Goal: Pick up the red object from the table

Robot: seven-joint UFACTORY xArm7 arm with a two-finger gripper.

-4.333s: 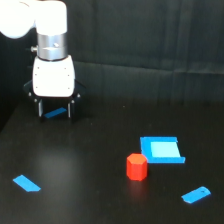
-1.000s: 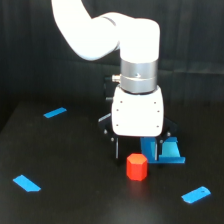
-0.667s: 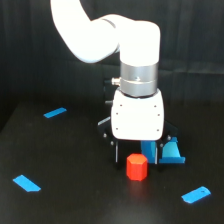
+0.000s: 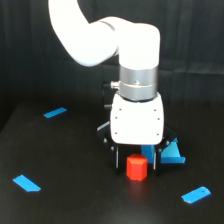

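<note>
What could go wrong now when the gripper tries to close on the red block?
1. The red block sits between the fingers of the gripper but looks slightly forward of them, so they may catch only its rear edge and push it away.
2. The blue tray lies right beside the finger on the exterior view's right; that finger could bump or drag it.
3. The fingertips are near the table; lowering further might scrape it.

Red object (image 4: 136,167) on table (image 4: 70,200), between end effector (image 4: 136,161) fingers.
</note>
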